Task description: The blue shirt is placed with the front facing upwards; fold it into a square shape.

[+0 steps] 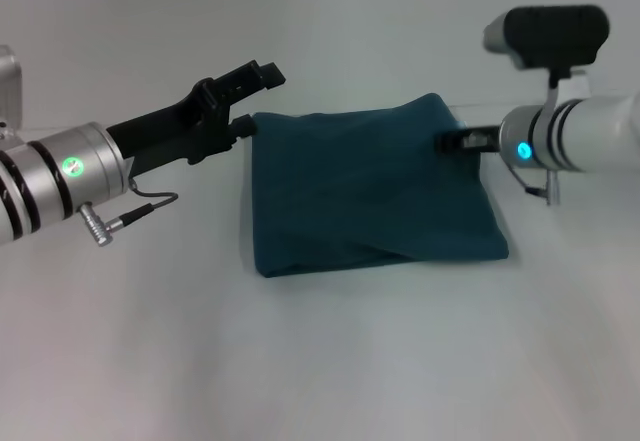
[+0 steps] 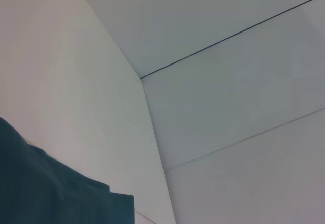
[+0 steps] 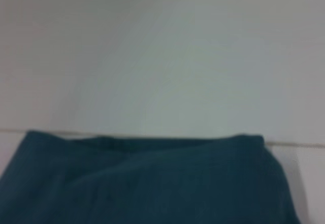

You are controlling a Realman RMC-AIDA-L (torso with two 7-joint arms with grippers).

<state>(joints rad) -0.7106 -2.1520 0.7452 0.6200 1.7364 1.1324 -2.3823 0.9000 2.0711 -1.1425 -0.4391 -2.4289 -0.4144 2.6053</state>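
The blue shirt [image 1: 370, 186] lies folded into a rough square in the middle of the white table, with no print showing. My left gripper [image 1: 256, 101] hovers at the shirt's far left corner, open; its lower finger is at the cloth's edge and its upper finger is raised clear. My right gripper [image 1: 462, 141] sits at the shirt's right edge near the far corner, its fingers nearly closed. A dark teal corner of the shirt [image 2: 45, 193] shows in the left wrist view. The right wrist view shows a folded edge of the shirt [image 3: 147, 183] close up.
The white table [image 1: 320, 361] spreads in front of the shirt and to both sides. A pale wall [image 2: 228, 82] with thin seams rises behind it. The black camera housing [image 1: 555, 33] stands above the right wrist.
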